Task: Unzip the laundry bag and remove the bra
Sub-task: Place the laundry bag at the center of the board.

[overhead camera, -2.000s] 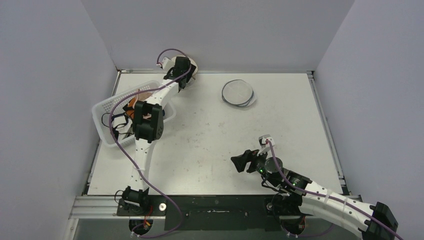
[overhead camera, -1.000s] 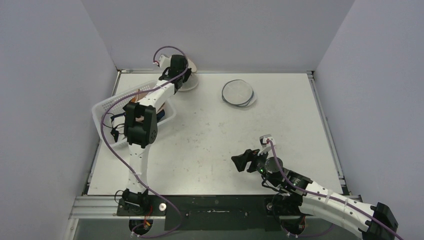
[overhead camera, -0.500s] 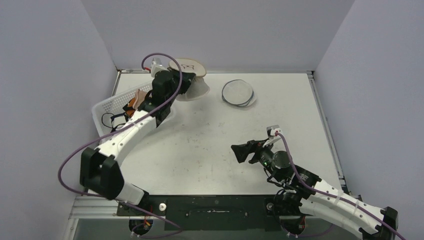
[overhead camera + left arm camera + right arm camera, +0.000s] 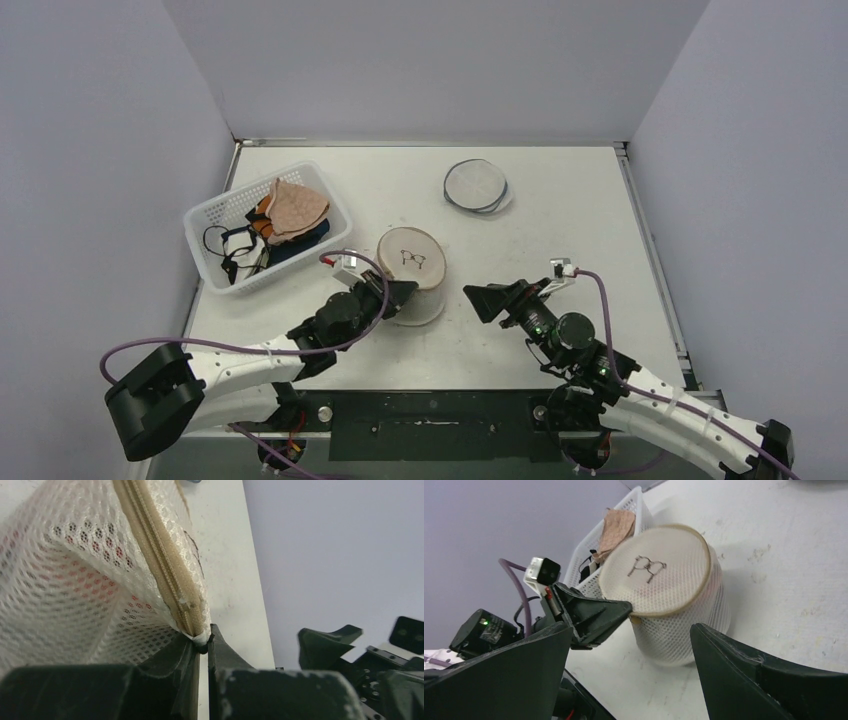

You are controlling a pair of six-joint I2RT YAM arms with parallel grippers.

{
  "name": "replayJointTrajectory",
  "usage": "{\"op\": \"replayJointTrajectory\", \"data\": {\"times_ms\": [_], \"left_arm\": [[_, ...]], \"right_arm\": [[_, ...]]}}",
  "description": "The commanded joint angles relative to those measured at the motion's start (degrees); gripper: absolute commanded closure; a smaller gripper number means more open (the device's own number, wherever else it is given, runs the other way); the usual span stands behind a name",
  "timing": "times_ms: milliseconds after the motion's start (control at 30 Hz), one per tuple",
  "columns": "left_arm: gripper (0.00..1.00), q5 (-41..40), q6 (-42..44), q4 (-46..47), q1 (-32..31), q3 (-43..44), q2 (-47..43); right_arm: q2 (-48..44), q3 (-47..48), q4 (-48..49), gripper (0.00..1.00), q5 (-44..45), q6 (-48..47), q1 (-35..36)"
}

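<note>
Left claw on laundry bag zipper

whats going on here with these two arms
The left hand is shut on the rim of the round mesh laundry bag, right by its zip, which looks closed. The bag is held up over the table between both arms. The right hand is open, facing the bag without touching it.

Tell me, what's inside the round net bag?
Something reddish shows through the mesh of the laundry bag. Its zipper looks closed, so what that thing is remains hidden.
</note>
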Motion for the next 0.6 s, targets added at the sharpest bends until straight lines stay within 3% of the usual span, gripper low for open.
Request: {"op": "replayJointTrajectory", "data": {"times_ms": [0, 200, 567], "left_arm": [[1.0, -7.0, -0.1, 12.8, -2.8, -2.0, -2.6], [0.98, -7.9, -3.6, 9.2, -4.3, -4.8, -4.7], [0.97, -5.7, -6.2, 4.2, -4.7, -7.0, -7.4]], "right_arm": [[5.1, -3.4, 5.1, 0.09, -3.1, 9.1, -0.3], [13.7, -8.0, 17.8, 0.11, -7.6, 19.1, -0.3], [36.7, -2.5, 33.8, 0.17, -10.5, 21.5, -2.4]]}}
